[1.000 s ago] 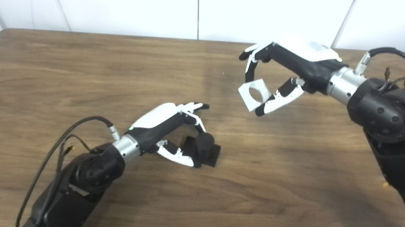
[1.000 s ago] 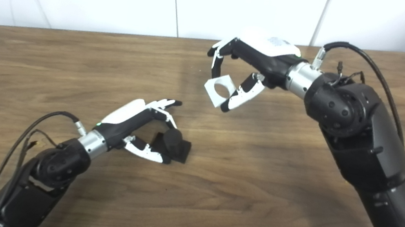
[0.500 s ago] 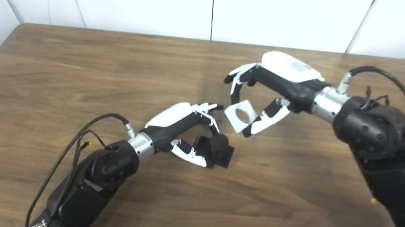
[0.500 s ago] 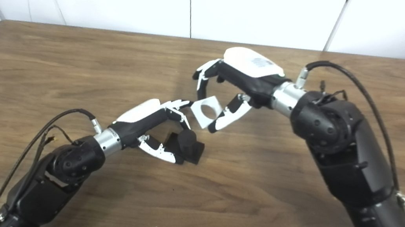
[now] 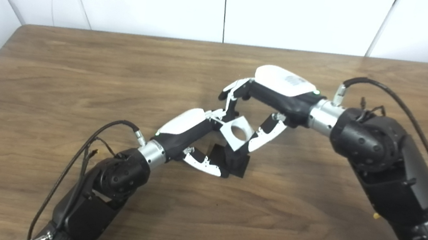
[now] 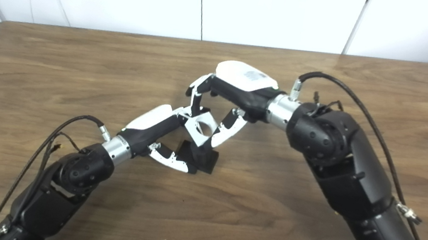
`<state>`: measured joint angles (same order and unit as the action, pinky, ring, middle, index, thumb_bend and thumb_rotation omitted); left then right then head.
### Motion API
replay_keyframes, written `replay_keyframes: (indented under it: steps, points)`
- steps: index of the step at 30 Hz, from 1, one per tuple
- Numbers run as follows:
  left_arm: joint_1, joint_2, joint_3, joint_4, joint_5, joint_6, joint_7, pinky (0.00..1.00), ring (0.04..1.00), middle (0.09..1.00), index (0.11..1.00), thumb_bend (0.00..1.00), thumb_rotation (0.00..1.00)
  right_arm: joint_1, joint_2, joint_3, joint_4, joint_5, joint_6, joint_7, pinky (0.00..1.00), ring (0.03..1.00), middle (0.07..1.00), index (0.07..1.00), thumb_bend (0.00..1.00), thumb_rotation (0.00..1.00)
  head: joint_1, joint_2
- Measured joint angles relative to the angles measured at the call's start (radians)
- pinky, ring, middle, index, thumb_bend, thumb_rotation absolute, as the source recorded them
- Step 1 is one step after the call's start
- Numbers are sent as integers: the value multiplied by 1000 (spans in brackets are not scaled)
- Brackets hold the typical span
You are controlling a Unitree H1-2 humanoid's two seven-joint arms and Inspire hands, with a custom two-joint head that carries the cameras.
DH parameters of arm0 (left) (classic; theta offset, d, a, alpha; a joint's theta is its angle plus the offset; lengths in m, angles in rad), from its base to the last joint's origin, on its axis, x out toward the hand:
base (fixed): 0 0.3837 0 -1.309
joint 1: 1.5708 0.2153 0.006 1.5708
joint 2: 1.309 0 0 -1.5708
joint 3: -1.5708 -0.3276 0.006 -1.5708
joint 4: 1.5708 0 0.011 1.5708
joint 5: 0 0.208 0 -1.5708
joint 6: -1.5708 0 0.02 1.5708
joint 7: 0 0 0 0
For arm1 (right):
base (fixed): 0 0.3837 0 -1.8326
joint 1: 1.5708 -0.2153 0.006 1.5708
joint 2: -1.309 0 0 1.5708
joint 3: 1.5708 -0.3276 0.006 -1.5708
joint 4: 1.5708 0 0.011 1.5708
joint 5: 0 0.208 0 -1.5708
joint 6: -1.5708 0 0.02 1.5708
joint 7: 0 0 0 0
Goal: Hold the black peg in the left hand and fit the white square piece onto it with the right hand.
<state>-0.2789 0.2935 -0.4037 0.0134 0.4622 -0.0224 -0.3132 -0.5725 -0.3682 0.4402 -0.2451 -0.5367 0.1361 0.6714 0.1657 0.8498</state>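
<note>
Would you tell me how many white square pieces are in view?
1: the white square piece is pinched in the right hand, just above the black peg. None else shows.

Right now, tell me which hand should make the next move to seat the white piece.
Right. The right hand holds the white square piece tilted just above the black peg, so it should lower it. The left hand is gripping the peg on the table.

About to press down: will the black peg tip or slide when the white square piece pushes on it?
Probably not tip: the black peg sits on a broad flat base on the table. It could slide on the smooth wood, but the left hand grips it. The white square piece, held by the right hand, looks rigid.
</note>
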Motion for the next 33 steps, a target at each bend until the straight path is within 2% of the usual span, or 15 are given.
replay_keyframes:
  steps: [8, 16, 22, 33]
  points:
    - [0, -1, -1, 4, 0, -5, 6, 1000, 1000, 980, 493, 520, 75, 2, 11, 13, 17, -11, -15, 0, 759, 825, 790, 480, 519, 137, 2, 2]
    - [-1, -1, -3, 3, 0, -4, 6, 1000, 1000, 980, 493, 520, 75, 19, 20, 38, 25, -22, -35, 0, 735, 816, 785, 480, 521, 135, 6, 9]
    - [-1, 0, -3, 3, 0, -2, 6, 1000, 1000, 978, 492, 519, 76, 20, 14, 46, 24, -28, -34, 8, 775, 835, 795, 481, 520, 134, 8, 14]
    - [1, 0, -1, -1, 0, 2, 5, 1000, 1000, 980, 493, 520, 74, 22, -9, 53, 22, -45, -40, 22, 772, 835, 794, 482, 521, 133, -5, 20]
